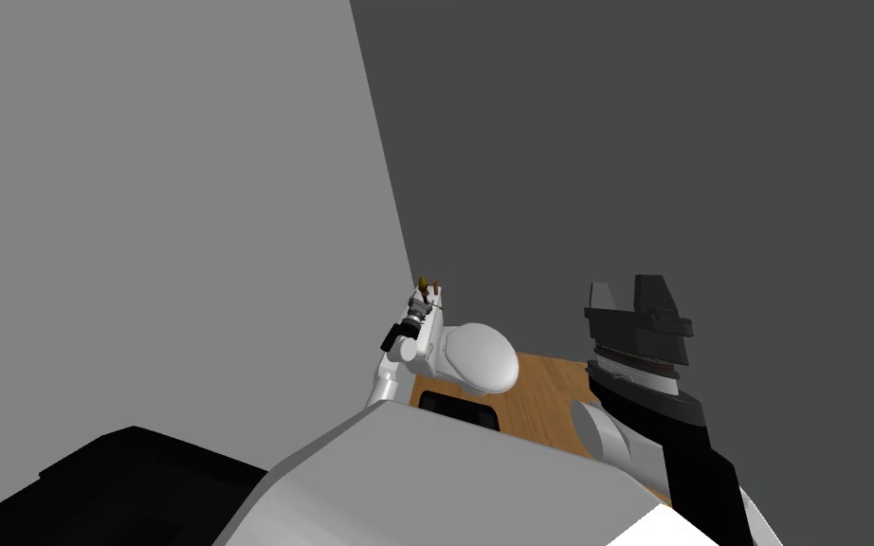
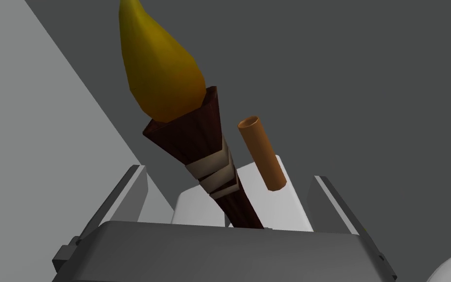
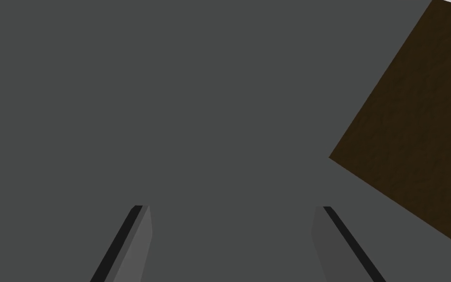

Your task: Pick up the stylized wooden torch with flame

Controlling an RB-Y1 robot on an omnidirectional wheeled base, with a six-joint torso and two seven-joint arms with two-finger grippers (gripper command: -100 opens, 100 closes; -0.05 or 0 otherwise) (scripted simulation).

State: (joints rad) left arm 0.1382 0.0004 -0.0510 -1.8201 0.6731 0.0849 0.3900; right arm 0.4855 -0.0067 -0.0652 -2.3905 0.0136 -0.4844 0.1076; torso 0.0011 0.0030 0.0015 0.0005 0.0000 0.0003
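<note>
Step in hand, by judgement: approach finished, grasp not yet made. Torch (image 2: 185, 122), yellow flame over a dark brown cone with pale wrapping, standing on the white toilet tank (image 2: 288, 210) in the corner of the grey walls, just beside a short orange tube (image 2: 262, 152). Left gripper (image 2: 229, 174) right at it, fingers (image 2: 126, 196) apart, dark handle running down between them and touching neither as far as can be seen. Right gripper (image 1: 627, 289) raised at the side, well apart from the tank, fingers likewise spread. Next move probably calls for closing on the handle below the wrapping, staying clear of the tube, then lifting straight off the tank.
</note>
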